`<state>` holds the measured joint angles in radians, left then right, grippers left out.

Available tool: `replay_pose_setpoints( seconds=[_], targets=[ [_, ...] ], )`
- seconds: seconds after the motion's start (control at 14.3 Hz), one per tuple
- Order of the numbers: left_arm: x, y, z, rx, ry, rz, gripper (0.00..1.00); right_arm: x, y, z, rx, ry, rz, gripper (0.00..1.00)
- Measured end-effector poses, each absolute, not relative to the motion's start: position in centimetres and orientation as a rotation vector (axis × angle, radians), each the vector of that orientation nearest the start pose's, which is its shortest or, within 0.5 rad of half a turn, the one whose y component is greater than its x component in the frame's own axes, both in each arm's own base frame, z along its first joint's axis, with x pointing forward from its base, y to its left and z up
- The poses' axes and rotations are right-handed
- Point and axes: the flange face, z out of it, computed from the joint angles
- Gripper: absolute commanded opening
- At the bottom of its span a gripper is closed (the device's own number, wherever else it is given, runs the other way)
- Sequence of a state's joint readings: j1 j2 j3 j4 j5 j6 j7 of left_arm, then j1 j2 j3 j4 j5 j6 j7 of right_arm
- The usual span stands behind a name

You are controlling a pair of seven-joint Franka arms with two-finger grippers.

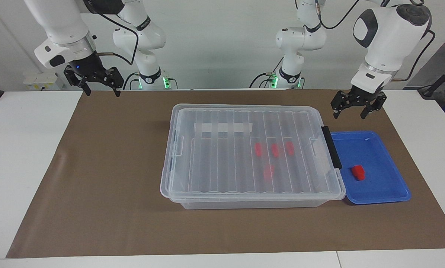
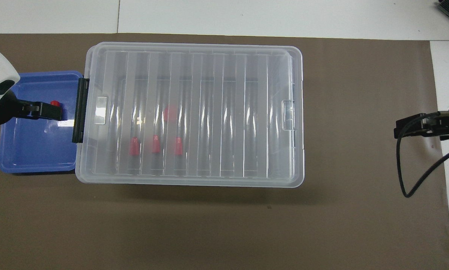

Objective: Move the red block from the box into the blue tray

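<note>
The clear box (image 1: 215, 163) (image 2: 228, 112) lies mid-table with its ribbed lid on. Several red blocks (image 1: 275, 150) (image 2: 155, 144) show through the lid. Beside the box's black latch (image 1: 331, 147), toward the left arm's end, sits the blue tray (image 1: 378, 149) (image 2: 33, 146). One red block (image 1: 358, 172) (image 2: 54, 103) lies in it. My left gripper (image 1: 349, 114) (image 2: 48, 111) hangs open and empty, high over the middle of the tray. From overhead it covers part of that block. My right gripper (image 1: 101, 92) (image 2: 412, 127) waits open over the mat's edge at the right arm's end.
A brown mat (image 1: 96, 167) covers the table under the box and tray. A white strip (image 1: 222, 127) runs across the lid on the side nearer the robots. A black cable (image 2: 408, 187) loops below the right gripper.
</note>
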<state>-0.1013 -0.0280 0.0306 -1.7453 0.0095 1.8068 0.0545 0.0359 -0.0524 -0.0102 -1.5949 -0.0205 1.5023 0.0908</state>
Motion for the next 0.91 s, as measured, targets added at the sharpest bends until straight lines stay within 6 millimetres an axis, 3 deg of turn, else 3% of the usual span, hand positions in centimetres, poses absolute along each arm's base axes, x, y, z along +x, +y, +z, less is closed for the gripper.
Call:
replay_pose_setpoints(
  seconds=[0.7, 0.91],
  targets=[
    [56.12, -4.45, 57.84, -3.123, 0.214, -0.144, 1.00, 53.09, 1.12, 63.58, -3.161, 0.105, 0.062, 1.00],
    [56.48, -4.38, 56.86, -3.124, 0.212, -0.116, 1.00, 53.09, 1.12, 63.58, -3.161, 0.105, 0.062, 1.00]
  ],
)
